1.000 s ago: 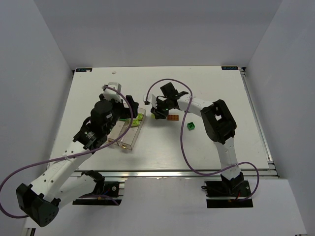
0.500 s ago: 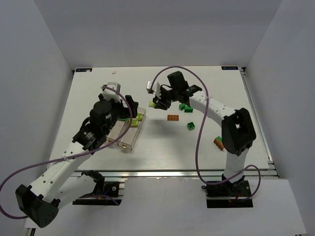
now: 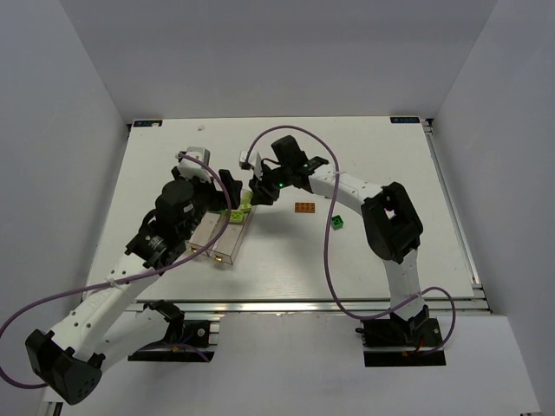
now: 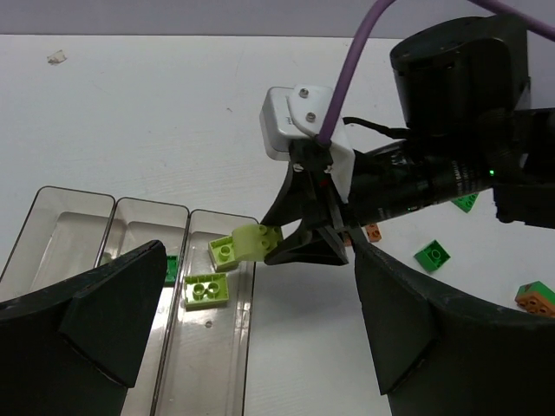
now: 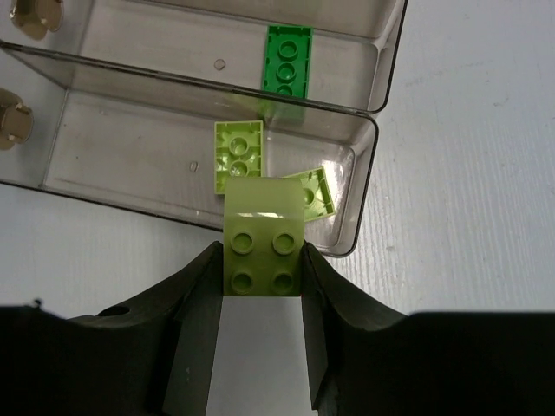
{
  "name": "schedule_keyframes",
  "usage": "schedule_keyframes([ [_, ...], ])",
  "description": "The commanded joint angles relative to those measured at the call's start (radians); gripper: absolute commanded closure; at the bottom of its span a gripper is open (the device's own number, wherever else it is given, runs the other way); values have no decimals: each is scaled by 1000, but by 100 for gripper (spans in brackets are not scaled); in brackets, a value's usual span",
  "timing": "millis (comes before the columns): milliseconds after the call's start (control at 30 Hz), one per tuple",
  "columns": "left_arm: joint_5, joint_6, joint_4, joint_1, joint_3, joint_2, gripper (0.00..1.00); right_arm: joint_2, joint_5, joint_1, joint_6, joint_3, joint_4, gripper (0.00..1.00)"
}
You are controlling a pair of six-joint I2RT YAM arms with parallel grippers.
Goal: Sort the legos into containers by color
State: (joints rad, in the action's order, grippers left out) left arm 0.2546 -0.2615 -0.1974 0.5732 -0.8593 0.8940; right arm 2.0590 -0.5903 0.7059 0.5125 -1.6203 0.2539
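Note:
My right gripper is shut on a lime brick and holds it over the end edge of the clear containers. In the left wrist view this brick hangs just above the rightmost bin. That bin holds two lime bricks. The bin beside it holds a dark green brick. My left gripper is open and empty, its jaws spread wide above the bins, close to the right gripper.
An orange brick and a green brick lie on the white table to the right of the bins. The left wrist view shows more loose bricks: green and orange. The two arms are close together over the bins.
My right gripper has swung left from the table's middle to the bins, carrying the lime brick. The left arm has shifted only slightly.

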Motion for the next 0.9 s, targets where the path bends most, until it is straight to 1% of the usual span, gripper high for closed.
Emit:
schedule_keyframes([
  [0,8,10,21,2,3,-26,2,18,-22,15,-65,-84,-44,100],
  [200,6,11,26,2,5,-30,2,85,-2,32,-80,-165,-16,100],
  [300,8,11,23,2,5,-29,2,121,12,40,-94,-199,-15,93],
  [367,11,13,23,2,5,-30,2,136,14,43,-106,-214,-10,85],
  [400,12,13,23,2,5,-30,2,148,12,43,-118,-228,-7,77],
  [467,17,15,24,2,5,-30,2,161,10,44,-130,-234,-8,68],
  [500,17,15,23,2,6,-29,2,167,10,44,-143,-237,-10,62],
  [667,20,16,23,2,6,-30,2,161,7,44,-144,-237,-11,52],
  [767,20,18,24,2,6,-29,2,135,12,43,-135,-216,-18,50],
  [867,18,19,24,2,6,-27,2,109,15,44,-132,-188,-33,44],
])
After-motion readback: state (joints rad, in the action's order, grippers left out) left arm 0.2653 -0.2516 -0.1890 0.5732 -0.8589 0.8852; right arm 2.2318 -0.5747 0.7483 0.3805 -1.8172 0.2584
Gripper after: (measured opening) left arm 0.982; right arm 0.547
